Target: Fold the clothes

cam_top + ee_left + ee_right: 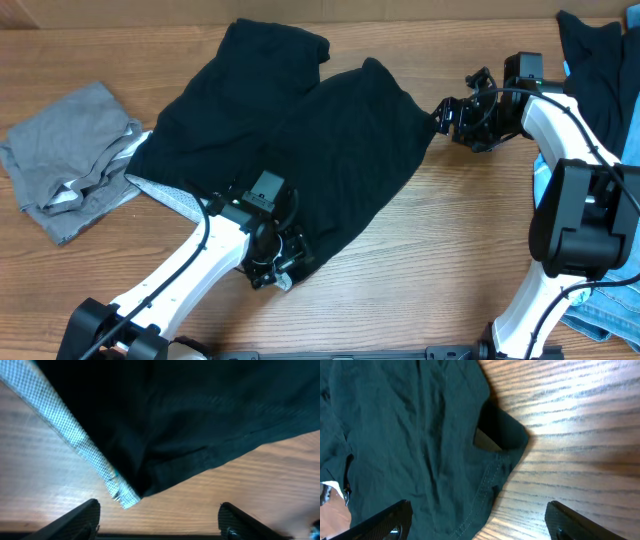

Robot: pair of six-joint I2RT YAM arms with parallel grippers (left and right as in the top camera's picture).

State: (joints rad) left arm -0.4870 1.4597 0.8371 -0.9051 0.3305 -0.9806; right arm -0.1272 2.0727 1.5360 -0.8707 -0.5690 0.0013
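Lying spread on the table (430,285): black shorts (300,150), with a grey piece (70,170) just beside, leftward. Gaping wide at the shorts' near corner, left gripper (272,272), holding nothing; equally wide and empty at the right edge, right gripper (446,115). Shown clearly only from the left wrist: pale mesh waistband (75,442); only from the right wrist: stitched hem (487,485).
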